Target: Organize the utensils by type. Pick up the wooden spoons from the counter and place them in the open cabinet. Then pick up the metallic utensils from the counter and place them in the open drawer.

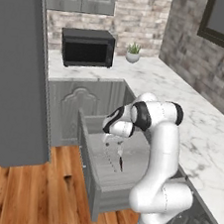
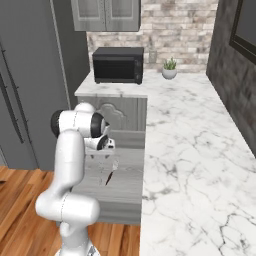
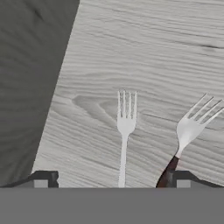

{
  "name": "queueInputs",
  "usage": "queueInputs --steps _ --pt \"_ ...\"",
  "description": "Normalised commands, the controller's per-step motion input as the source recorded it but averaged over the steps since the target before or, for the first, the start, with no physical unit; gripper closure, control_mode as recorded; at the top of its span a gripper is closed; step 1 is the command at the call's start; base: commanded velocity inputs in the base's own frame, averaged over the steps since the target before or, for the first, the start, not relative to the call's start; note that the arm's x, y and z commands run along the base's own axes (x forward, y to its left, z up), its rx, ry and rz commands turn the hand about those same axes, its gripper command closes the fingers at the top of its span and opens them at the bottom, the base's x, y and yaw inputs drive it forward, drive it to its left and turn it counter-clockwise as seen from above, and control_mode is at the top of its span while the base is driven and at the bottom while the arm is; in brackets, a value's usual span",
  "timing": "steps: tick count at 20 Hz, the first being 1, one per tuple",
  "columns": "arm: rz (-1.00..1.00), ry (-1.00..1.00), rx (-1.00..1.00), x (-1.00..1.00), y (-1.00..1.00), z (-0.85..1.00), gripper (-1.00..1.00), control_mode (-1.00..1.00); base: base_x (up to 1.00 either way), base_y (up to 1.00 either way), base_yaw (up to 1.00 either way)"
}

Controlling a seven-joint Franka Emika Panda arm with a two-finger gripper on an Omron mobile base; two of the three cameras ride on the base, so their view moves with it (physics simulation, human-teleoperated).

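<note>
Over the open drawer (image 1: pixel 106 176) my tool (image 3: pixel 111 179) hangs with its fingers wide apart, holding nothing. Two forks lie on the drawer floor: a silver fork (image 3: pixel 124 133) between my fingers, a dark-handled fork (image 3: pixel 189 135) beside it.

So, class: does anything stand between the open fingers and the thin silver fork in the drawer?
Nothing visible does. The silver fork sits directly ahead of the gripper, between its spread fingers, against the drawer floor. A second fork with a dark handle lies beside it, near one finger, not across it.
</note>
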Motion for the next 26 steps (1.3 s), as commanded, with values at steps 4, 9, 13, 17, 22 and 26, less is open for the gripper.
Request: queueInputs --steps 4,9,13,17,22,26 --pt "0.00 -0.16 -0.01 -0.38 0.00 0.81 -1.00 -1.00 0.00 0.00 0.00" --pt "0.00 -0.06 -0.05 -0.45 0.00 0.84 -1.00 -1.00 0.00 0.00 0.00" --pt "0.00 -0.08 -0.06 -0.54 0.00 0.76 -1.00 -1.00 0.00 0.00 0.00" --pt "0.00 -0.18 -0.05 -0.64 0.00 0.63 -1.00 -1.00 0.00 0.00 0.00" --pt "-0.01 -0.03 0.00 -0.61 -0.01 0.64 -1.00 -1.00 0.00 0.00 0.00" --pt "-0.04 0.00 0.01 -0.73 -0.08 0.53 -1.00 -1.00 0.00 0.00 0.00"
